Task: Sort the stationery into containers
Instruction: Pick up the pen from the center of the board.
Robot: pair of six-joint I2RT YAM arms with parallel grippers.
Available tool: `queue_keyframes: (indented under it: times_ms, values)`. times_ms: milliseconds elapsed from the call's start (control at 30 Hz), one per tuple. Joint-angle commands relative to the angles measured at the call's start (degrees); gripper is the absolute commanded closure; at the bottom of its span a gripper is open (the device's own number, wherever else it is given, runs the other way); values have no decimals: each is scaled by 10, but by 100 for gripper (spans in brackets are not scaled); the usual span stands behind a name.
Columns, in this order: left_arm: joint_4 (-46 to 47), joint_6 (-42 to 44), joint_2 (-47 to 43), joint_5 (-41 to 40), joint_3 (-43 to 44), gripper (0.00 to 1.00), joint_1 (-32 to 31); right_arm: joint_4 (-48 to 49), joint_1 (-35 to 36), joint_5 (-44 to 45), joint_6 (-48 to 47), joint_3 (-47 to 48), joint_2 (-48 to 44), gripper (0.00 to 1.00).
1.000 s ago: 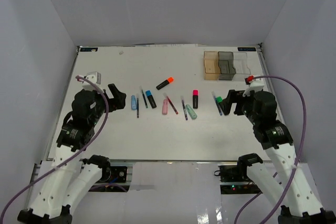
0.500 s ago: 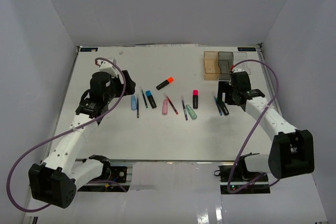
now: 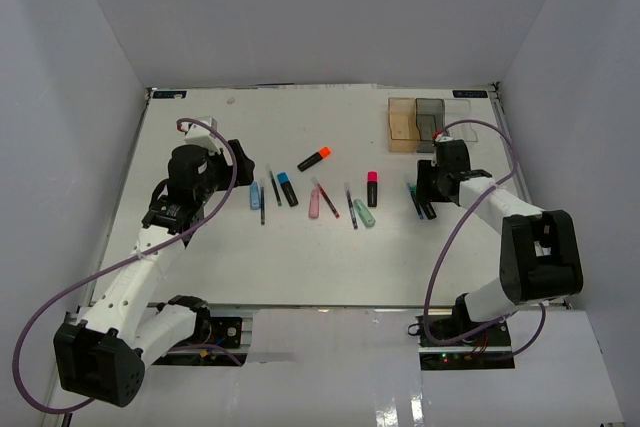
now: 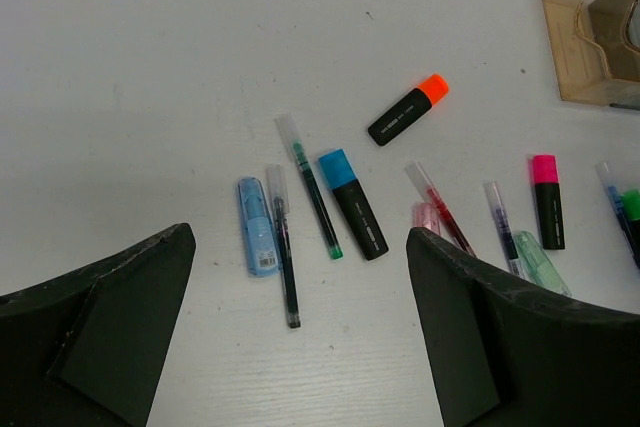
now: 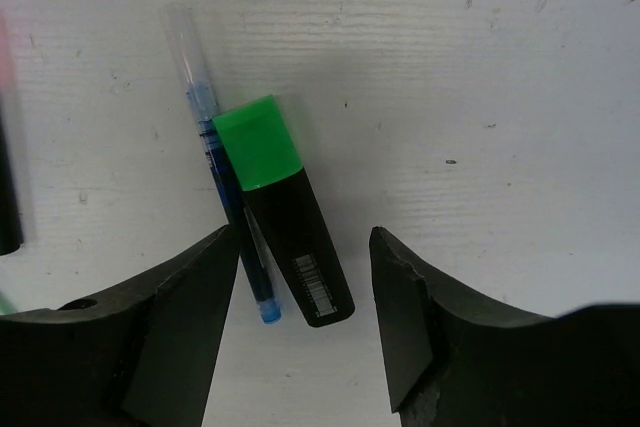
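The stationery lies in a row across the table's middle: a light blue stick (image 3: 255,194), a blue-capped highlighter (image 3: 286,188), an orange-capped highlighter (image 3: 315,158), a pink-capped highlighter (image 3: 372,188), a mint stick (image 3: 364,212) and thin pens. My right gripper (image 3: 428,187) is open low over the green-capped highlighter (image 5: 285,212), its jaws either side of the black body, with a blue pen (image 5: 228,197) touching alongside. My left gripper (image 3: 240,162) is open and empty, above the table left of the light blue stick (image 4: 257,225). The joined containers, amber (image 3: 401,125), grey (image 3: 430,125) and clear (image 3: 462,119), stand at the back right.
White walls enclose the table on three sides. The back wall is close behind the containers. The amber bin (image 4: 590,37) shows at the top right of the left wrist view. Purple cables loop from both arms.
Both arms have moved from their earlier pose over the table. The left gripper has gone forward toward the left items. The right gripper has come down over the green-capped highlighter.
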Motion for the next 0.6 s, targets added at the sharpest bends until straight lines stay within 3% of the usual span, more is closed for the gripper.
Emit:
queue_keyframes:
  times_ms: [0, 433, 567]
  values:
    - [7, 6, -9, -9, 2, 2, 2, 36, -6, -7, -3, -5, 18, 40]
    - [5, 7, -3, -6, 4, 2, 1, 49, -8, -2, 10, -21, 59, 46]
    - [4, 8, -3, -6, 4, 2, 2, 45, -8, 13, 5, -23, 62, 58]
